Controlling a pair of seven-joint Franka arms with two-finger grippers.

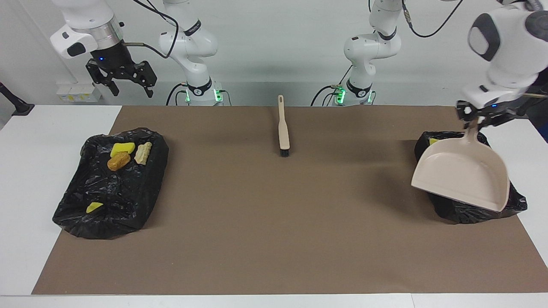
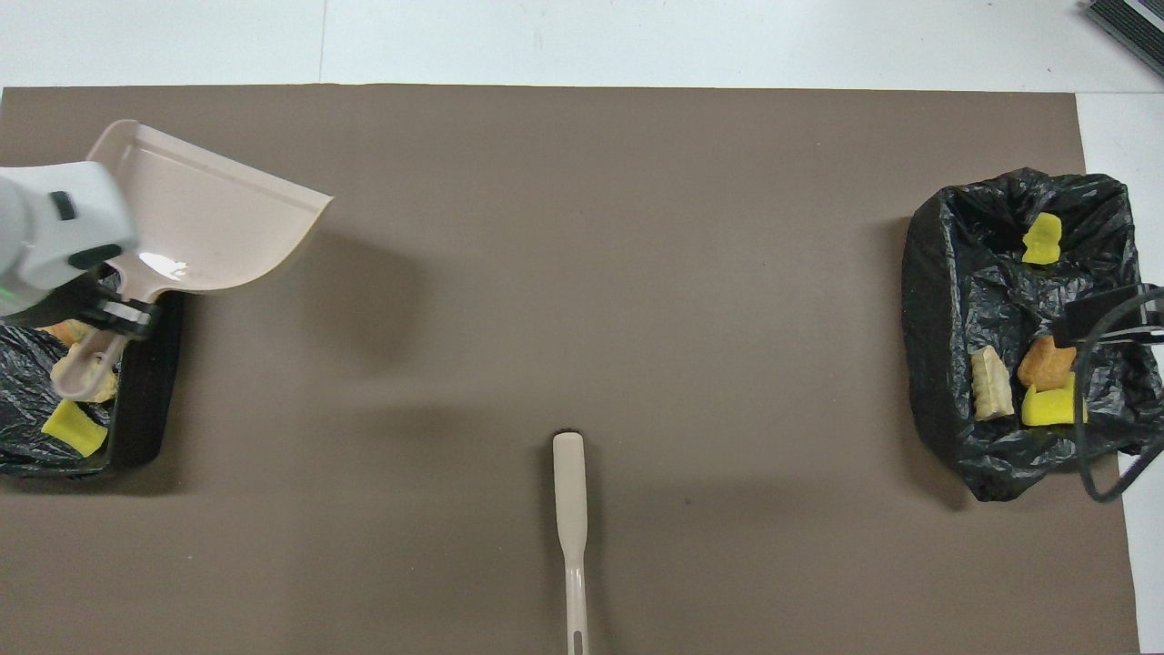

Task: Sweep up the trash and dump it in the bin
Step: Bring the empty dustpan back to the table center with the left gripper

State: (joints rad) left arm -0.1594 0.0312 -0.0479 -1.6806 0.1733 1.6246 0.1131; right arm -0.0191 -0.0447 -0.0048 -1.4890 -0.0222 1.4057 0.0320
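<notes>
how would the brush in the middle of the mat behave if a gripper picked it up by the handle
The brush looks like stiff moulded plastic, so it would probably hold its shape. It is slim, so likely light. The smooth narrow handle might slip or twist between the fingers. It lies flat on the brown mat, so rolling seems unlikely.
</notes>
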